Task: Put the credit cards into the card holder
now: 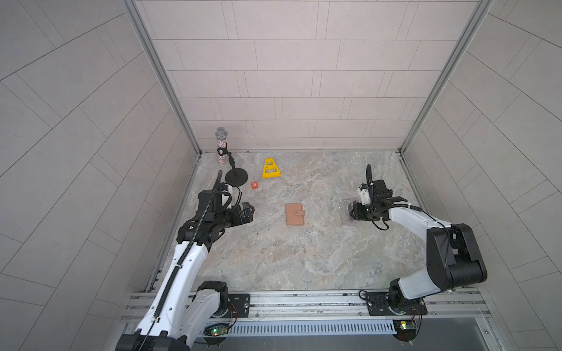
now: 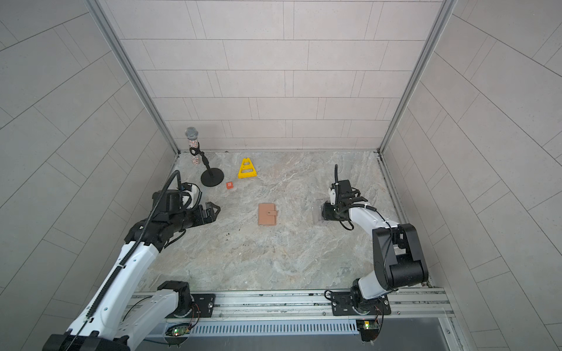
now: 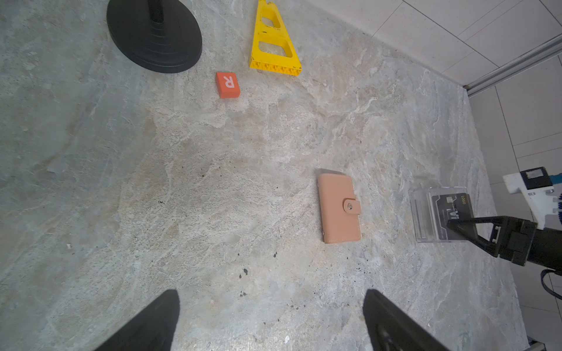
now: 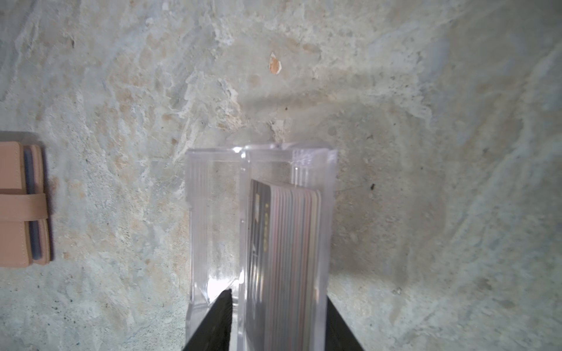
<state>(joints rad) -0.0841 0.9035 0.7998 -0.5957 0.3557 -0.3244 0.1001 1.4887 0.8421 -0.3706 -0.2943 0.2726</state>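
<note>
The credit cards [image 4: 289,243] stand on edge as a stack in a clear plastic box [image 4: 213,212]; the front one is black [image 3: 450,209]. My right gripper [image 4: 278,296] straddles the card section. One finger is inside the box's empty part with a small gap to the divider, and the other is outside the box wall. It is open. The tan-pink card holder [image 1: 295,214] [image 2: 267,214] lies closed and snapped, flat in mid-table. My left gripper [image 1: 251,212] [image 3: 270,291] hovers wide open and empty to the left of the holder.
A microphone [image 1: 221,142] on a black round stand [image 1: 236,177] is at the back left. A yellow triangular frame [image 1: 270,168] and a small orange tag [image 1: 254,184] lie beside it. Tiled walls close in the left, back and right sides.
</note>
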